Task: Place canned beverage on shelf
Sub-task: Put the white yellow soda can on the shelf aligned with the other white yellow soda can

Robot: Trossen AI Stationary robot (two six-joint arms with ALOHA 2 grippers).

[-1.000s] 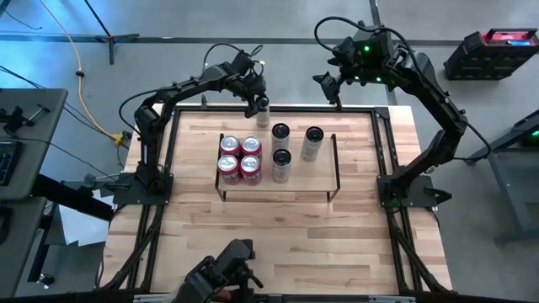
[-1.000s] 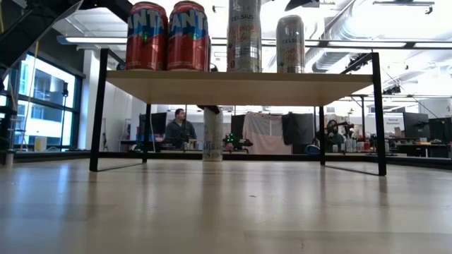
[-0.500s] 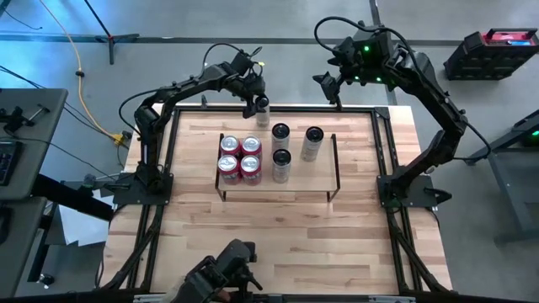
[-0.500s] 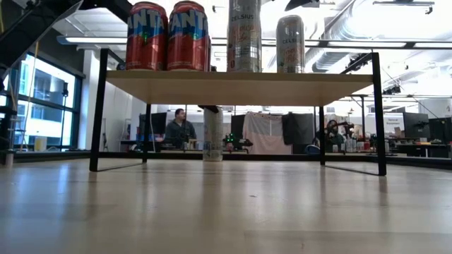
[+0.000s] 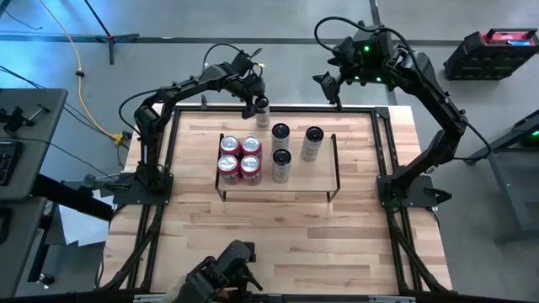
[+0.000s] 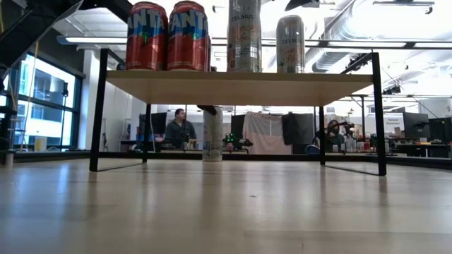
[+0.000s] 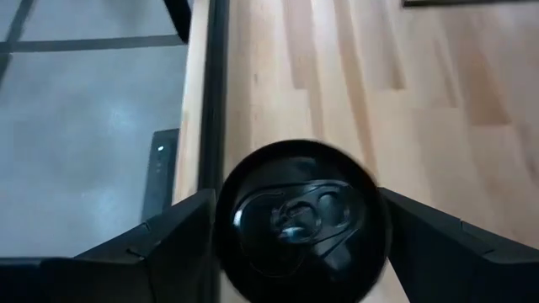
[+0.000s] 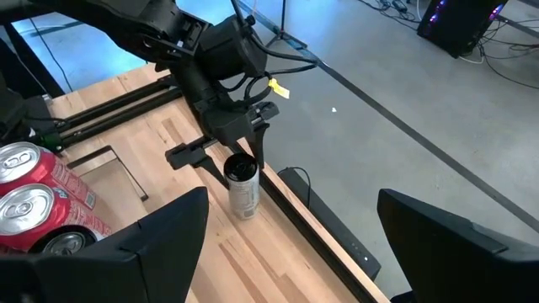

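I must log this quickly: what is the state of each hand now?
Left hand: closed on the can at the table's far edge.
Right hand: open, empty, beyond the table.

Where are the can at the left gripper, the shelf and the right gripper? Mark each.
can (image 8: pixel 242 187), right wrist view, its side wall.
shelf (image 5: pixel 303 180), high view, bare board.
right gripper (image 5: pixel 328 87), high view, between its fingertips.

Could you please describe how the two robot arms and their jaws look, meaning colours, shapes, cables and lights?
Both arms are black, built of slim jointed links. Loose black cables loop over the left arm and the right arm. The right arm shows a small green light near its wrist. The left gripper has two narrow dark fingers on a boxy wrist block with a yellow tag. The right gripper is equally dark.
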